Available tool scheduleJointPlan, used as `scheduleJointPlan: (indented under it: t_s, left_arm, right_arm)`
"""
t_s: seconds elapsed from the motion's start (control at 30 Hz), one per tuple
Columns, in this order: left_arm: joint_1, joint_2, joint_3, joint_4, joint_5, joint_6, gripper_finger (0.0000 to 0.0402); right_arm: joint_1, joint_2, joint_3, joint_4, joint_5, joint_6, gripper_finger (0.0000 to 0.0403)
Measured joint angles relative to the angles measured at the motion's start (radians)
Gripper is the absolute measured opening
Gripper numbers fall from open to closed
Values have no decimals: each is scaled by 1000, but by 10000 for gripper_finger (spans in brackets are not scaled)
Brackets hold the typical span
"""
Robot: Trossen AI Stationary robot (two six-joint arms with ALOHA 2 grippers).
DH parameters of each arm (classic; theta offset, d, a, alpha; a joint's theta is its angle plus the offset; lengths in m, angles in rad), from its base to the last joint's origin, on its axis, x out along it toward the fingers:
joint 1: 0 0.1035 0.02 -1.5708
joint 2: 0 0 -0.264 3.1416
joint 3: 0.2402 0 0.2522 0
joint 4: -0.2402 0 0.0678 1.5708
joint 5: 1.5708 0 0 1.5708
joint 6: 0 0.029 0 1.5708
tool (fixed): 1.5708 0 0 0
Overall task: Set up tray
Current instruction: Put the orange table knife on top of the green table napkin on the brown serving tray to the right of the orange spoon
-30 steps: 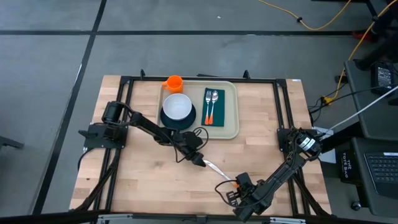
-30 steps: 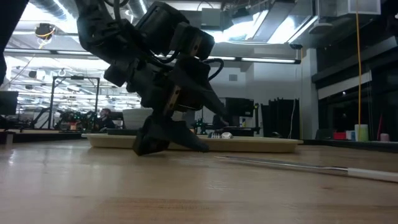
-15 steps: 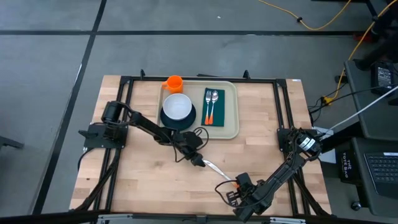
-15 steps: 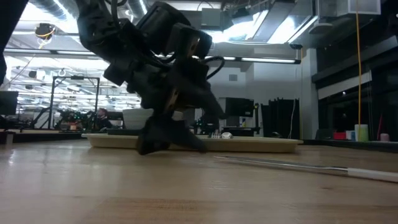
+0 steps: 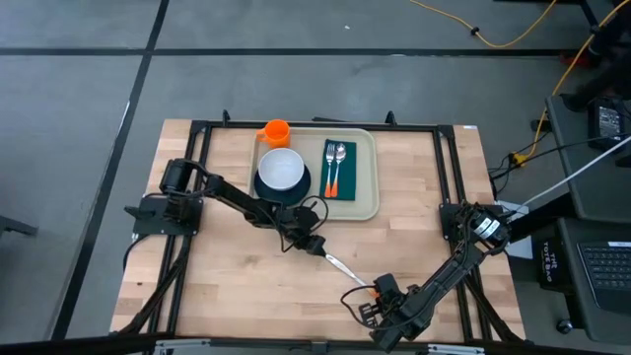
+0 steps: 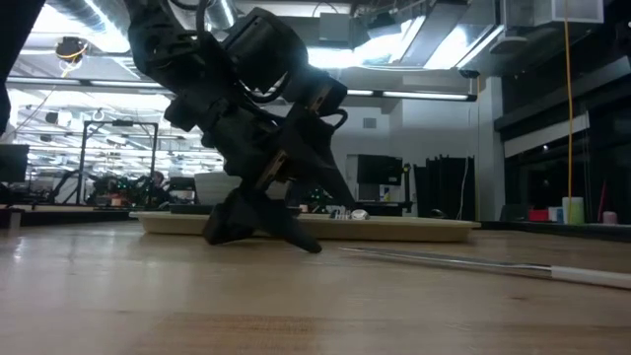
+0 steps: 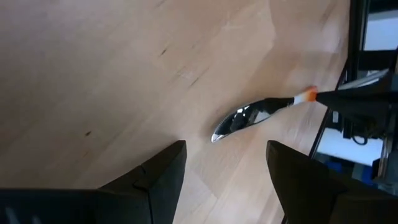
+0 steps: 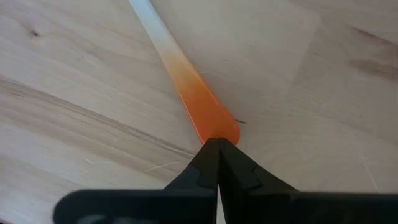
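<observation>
The beige tray [image 5: 367,202] lies at the table's far middle and holds a dark plate with a white bowl [image 5: 282,170] and a green napkin [image 5: 338,189] with two orange-handled utensils. An orange cup [image 5: 275,131] stands at the tray's far left corner. A knife [image 5: 347,271] with a metal blade [image 7: 239,120] and an orange handle [image 8: 202,102] lies flat on the table. My left gripper [image 5: 317,247] is open, low over the table just short of the blade tip; it also shows in its wrist view [image 7: 227,177]. My right gripper [image 5: 383,294] is shut at the handle's end. My right gripper's shut fingertips [image 8: 211,163] stand at the free end of the knife's orange handle [image 8: 214,132], coming along the knife from the table's near side. The tips hide the very end, so I cannot tell whether they press on it. The knife lies flat on the table.
A dark metal frame [image 5: 449,177] runs along the table's left, far and right sides. Bare wood lies left of and in front of the knife [image 5: 237,286]. The right arm [image 5: 449,271] reaches along the table's near right part.
My left gripper has shifted a little toward the table's far edge and turned slightly by the knife's blade end. The knife has stayed where it was.
</observation>
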Motion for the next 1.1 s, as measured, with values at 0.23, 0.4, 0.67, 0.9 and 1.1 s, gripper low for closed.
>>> scheduleJointPlan:
  t_s: [0.23, 0.4, 0.67, 0.9, 1.1]
  left_arm:
    - [-9, 1, -1, -10, -12, -52, 219]
    - [-11, 2, 3, -15, -13, -81, 219]
    - [-25, 3, 96, -162, -21, 24, 219]
    - [-28, 4, 111, -190, -30, 31, 219]
    - [-34, 5, 111, -166, -25, 6, 219]
  right_arm:
    - [-5, 0, 0, 0, 1, 0, 4]
    - [-18, 1, 0, 2, 14, -9, 4]
    - [-35, 1, 0, 8, 12, -54, 4]
    - [-34, 1, 0, 8, 23, -50, 4]
    - [-34, 1, 0, 8, 27, -49, 4]
